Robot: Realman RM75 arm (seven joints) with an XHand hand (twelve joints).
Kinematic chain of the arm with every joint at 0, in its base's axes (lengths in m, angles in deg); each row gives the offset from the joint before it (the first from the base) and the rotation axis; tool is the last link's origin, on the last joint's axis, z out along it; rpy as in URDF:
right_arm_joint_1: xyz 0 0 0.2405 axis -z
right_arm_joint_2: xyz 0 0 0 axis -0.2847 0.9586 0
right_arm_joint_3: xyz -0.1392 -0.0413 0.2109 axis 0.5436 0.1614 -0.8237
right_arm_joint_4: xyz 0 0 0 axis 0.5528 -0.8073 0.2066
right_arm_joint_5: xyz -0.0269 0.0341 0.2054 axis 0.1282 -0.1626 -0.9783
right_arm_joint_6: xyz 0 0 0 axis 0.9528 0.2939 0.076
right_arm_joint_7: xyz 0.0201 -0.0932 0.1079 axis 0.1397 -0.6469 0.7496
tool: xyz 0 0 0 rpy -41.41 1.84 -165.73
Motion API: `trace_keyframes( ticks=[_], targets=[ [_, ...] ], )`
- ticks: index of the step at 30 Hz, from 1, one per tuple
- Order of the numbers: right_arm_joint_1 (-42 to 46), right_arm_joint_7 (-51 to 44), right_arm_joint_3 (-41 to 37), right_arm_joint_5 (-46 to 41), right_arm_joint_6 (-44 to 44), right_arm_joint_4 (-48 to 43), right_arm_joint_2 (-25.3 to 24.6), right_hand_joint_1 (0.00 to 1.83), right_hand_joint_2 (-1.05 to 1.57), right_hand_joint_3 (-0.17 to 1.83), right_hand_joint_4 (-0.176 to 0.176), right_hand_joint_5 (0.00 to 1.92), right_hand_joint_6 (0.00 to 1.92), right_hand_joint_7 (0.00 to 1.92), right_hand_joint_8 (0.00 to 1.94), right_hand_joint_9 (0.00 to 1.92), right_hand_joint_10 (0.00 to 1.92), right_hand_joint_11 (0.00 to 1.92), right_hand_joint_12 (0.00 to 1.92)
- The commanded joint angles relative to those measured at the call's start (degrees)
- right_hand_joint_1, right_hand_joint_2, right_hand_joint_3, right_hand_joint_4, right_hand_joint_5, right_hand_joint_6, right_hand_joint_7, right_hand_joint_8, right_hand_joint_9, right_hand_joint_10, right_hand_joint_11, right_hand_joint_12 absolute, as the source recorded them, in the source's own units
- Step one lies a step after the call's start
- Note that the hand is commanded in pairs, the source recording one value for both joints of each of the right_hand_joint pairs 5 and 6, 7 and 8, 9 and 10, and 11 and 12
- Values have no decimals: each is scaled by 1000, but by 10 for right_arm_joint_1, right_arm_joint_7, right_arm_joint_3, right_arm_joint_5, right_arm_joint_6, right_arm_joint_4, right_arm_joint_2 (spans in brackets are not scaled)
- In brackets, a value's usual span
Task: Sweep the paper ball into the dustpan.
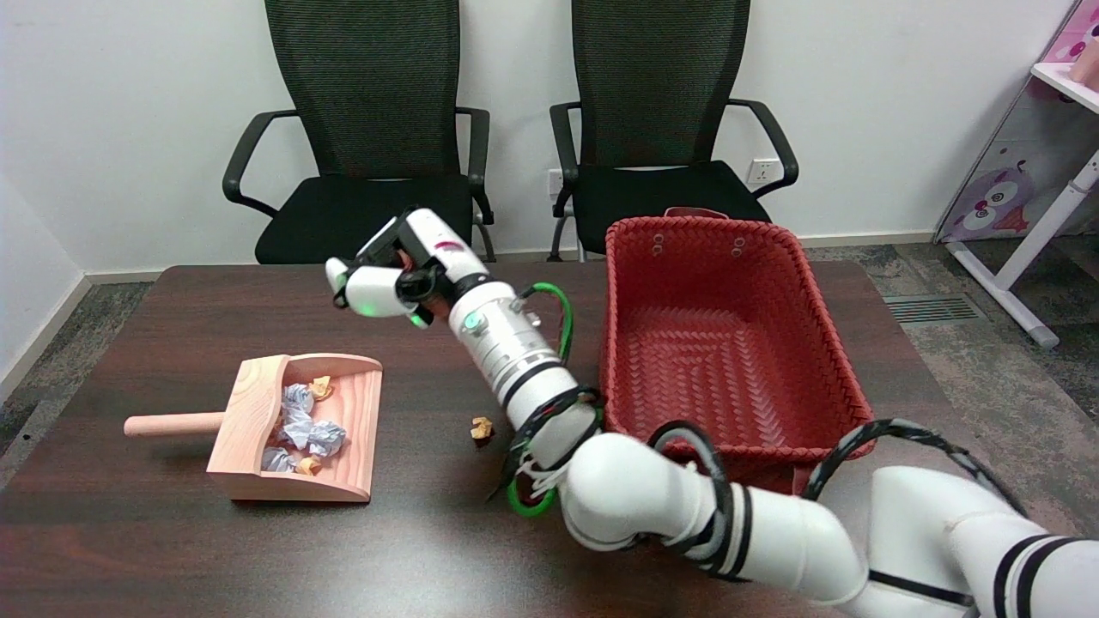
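From the head view, a light wooden dustpan [296,429] with a round wooden handle lies on the dark brown table [172,549], on the left side. Its open mouth faces right, so things can be pushed in from that side. Inside it sit some crumpled paper balls [300,421], grey-white ones and a few small yellow-brown ones.

One small yellow-brown paper ball [482,430] is not in yet. It lies on the table to the right of the dustpan, a little apart from the mouth and just beside the robot's white forearm.

The right hand [397,276] is up in the air, over the far part of the table, well above and behind that ball. Its fingers are curled in. There is a bit of orange between them, but I cannot tell if it is a thing being held or part of the hand. No brush shows.

A big red woven basket [807,378] stands on the right, with nothing showing inside it.

I think most of the job is done, and the last ball needs a push to the left, toward the dustpan's mouth
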Motion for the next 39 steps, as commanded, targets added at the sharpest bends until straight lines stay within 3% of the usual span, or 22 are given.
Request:
trace_keyframes(
  ticks=[1,7,13,20,26,27,28,29,31,39],
  targets=[
    [28,-87,4,66,-26,-113,-122,1087,1571,1016,79,1920,1920,1920,1920,1920,1920,1920,1920],
    [26,-77,4,73,-21,-140,-151,1087,1571,1024,79,1920,1920,1920,1920,1920,1920,1920,1920],
    [14,41,6,73,-17,-184,-181,1088,1571,1060,73,1920,1920,1920,1920,1920,1920,1920,1920],
    [-6,58,11,73,-5,-260,-226,1082,1571,1135,67,1920,1920,1920,1920,1920,1920,1920,1920],
    [-23,179,6,68,13,-336,-274,1058,1571,1212,62,1920,1920,1920,1920,1920,1920,1920,1920],
    [-28,208,5,68,13,-349,-279,1048,1571,1206,143,1920,1920,1920,1920,1920,1920,1920,1920],
    [-33,230,5,68,13,-357,-284,1042,1571,1189,176,1920,1920,1920,1920,1920,1920,1920,1920],
    [-37,247,5,68,13,-362,-286,1041,1571,1172,176,1920,1920,1920,1920,1920,1920,1920,1920],
    [-51,285,6,67,17,-369,-289,1048,1571,1117,59,1920,1920,1920,1920,1920,1920,1920,1920],
    [-82,425,9,67,38,-373,-293,1042,1571,970,56,1920,1920,1920,1920,1920,1920,1920,1920]
  ],
)
